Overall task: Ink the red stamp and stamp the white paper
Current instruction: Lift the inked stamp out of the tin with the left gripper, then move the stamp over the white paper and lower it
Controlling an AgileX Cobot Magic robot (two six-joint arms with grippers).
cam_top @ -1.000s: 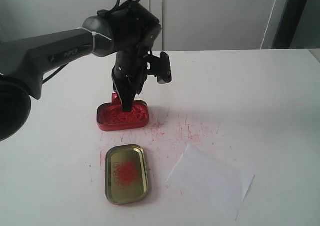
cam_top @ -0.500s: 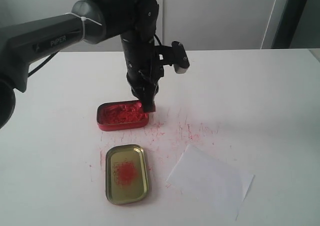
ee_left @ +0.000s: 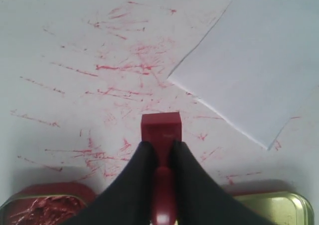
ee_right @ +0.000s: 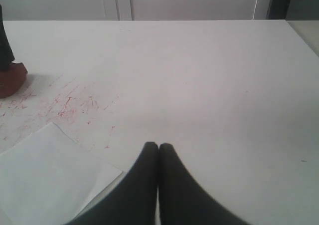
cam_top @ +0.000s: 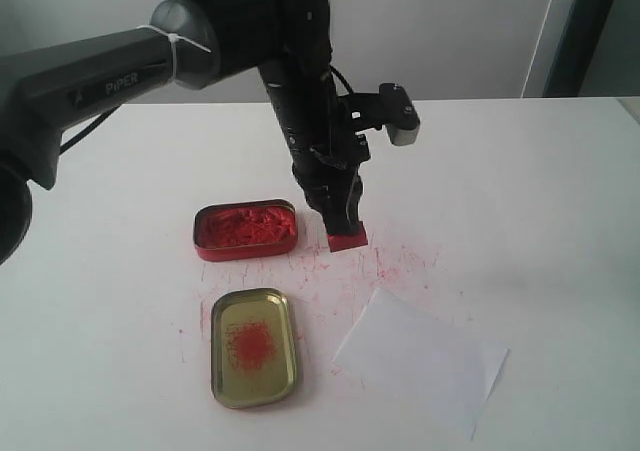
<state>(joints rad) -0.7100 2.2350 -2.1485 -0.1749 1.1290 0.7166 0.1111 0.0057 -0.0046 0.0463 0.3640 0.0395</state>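
Left gripper (ee_left: 159,149) clamps red stamp (ee_left: 160,127) by its knob over smeared table (cam_top: 520,191), between ink tin (cam_top: 245,229) and paper (cam_top: 420,361); right gripper (ee_right: 158,150) closed, empty.

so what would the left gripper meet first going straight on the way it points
Probably the ink-smeared table, with the base of the held red stamp touching first; the white paper looks just off that line.

The word "PIPER" stands in pale capital letters along the side of the long dark grey link of the left robot arm (cam_top: 90,81), just beside a white cable tie (cam_top: 180,56).
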